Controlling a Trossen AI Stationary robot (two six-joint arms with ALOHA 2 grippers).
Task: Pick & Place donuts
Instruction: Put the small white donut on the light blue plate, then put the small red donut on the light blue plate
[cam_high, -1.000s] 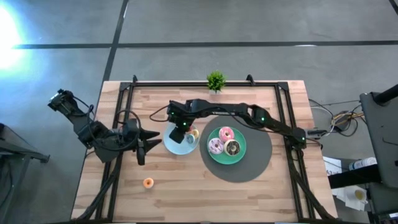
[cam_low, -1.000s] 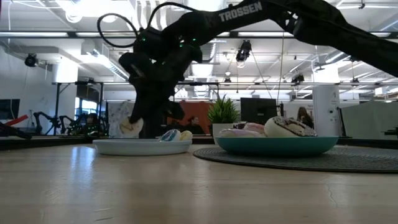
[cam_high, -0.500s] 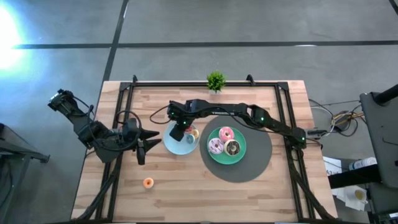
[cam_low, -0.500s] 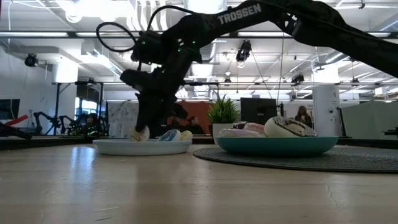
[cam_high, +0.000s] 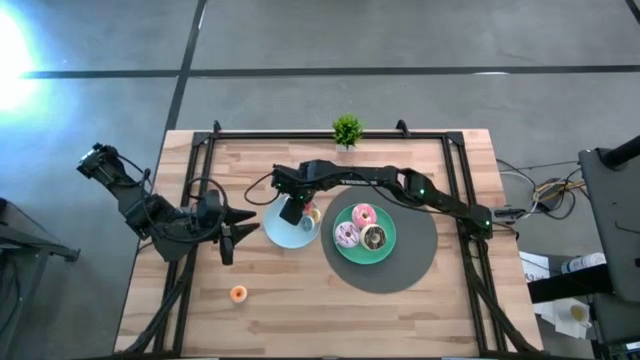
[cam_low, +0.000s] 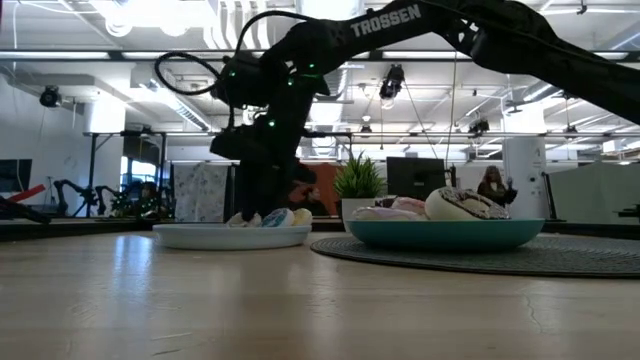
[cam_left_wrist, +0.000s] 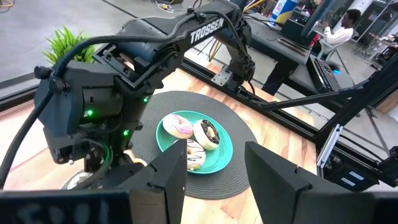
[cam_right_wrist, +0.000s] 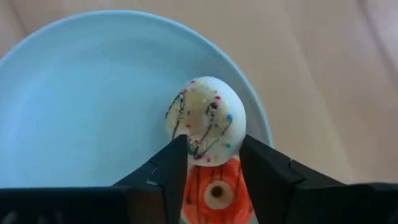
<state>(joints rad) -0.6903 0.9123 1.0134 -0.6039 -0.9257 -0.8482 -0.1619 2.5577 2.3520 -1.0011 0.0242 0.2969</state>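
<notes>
Your right gripper (cam_right_wrist: 210, 177) stands parted over the round light-blue plate (cam_right_wrist: 81, 93), fingers flanking a small yellow-iced ring donut (cam_right_wrist: 205, 119) and an orange one (cam_right_wrist: 216, 191) lying at its 3 o'clock rim. These toys look light, rigid and smooth; grip across the outer ring. The left gripper (cam_high: 240, 228) waits open at the plate's 9 o'clock.

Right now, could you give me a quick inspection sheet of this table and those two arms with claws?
Surface: wooden table, round grey mat.
Job's things: three iced donuts on green plate; mini donuts on light-blue plate; orange mini donut alone on the table.
Clutter: small plant.
Claws: right claw open over the blue plate; left claw open, waiting.
Cables: loops on both arms.
Surroundings: person seated at a desk.
</notes>
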